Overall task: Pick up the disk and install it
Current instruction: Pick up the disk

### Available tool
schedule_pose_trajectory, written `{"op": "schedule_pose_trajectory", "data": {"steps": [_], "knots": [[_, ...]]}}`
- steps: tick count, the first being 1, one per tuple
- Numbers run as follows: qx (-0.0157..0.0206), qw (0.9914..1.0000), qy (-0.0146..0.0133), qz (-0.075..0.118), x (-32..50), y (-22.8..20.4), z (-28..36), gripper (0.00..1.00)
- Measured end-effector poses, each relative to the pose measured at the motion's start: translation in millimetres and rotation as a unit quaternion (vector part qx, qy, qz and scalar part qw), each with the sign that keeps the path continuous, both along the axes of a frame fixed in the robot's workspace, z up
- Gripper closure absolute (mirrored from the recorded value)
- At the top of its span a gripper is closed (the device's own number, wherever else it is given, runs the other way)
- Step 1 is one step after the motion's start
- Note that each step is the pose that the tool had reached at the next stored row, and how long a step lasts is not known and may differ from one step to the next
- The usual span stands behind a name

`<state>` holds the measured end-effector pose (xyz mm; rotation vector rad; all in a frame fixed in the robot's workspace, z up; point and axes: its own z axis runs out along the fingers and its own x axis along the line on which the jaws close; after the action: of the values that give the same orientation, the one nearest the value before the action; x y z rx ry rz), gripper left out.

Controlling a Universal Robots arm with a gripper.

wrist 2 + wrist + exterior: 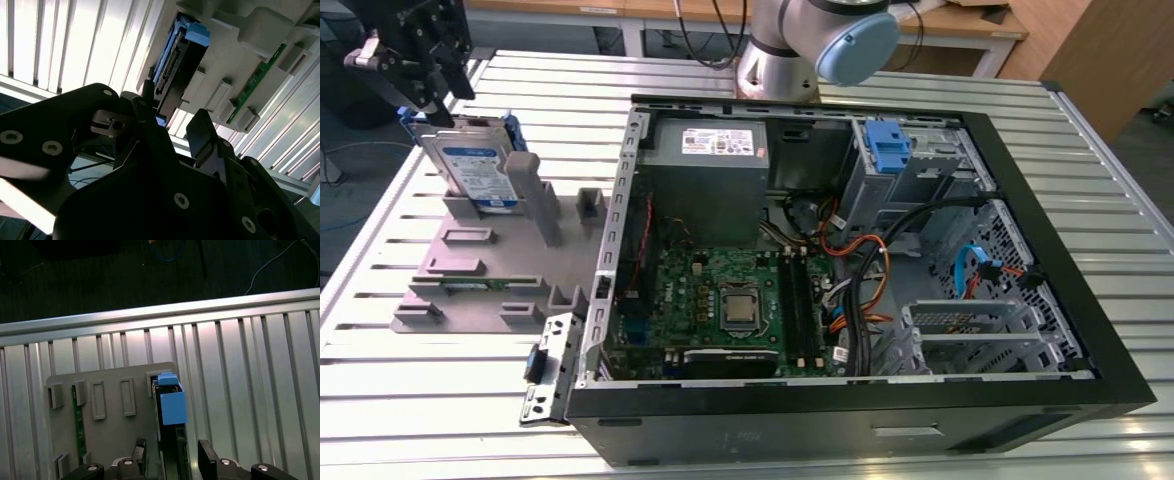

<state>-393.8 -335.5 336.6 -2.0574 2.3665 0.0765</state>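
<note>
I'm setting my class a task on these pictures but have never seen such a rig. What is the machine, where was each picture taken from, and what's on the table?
It is one robot arm standing on a slatted metal table, ending in a black two-fingered gripper. The exterior view looks at the table from off the arm; both wrist views come from cameras riding near the gripper. On the table lies an open computer case with its motherboard showing. Beside it, at the exterior view's left, a grey holder keeps the disk standing upright. The gripper hangs above the disk, open, holding nothing.
</note>
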Motion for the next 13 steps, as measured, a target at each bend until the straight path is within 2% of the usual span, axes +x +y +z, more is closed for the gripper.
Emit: {"op": "schedule_pose_trajectory", "data": {"steps": [13], "knots": [[0.0, 1.0, 0.0, 0.0, 0.0, 0.0, 1.4, 0.47]]}}
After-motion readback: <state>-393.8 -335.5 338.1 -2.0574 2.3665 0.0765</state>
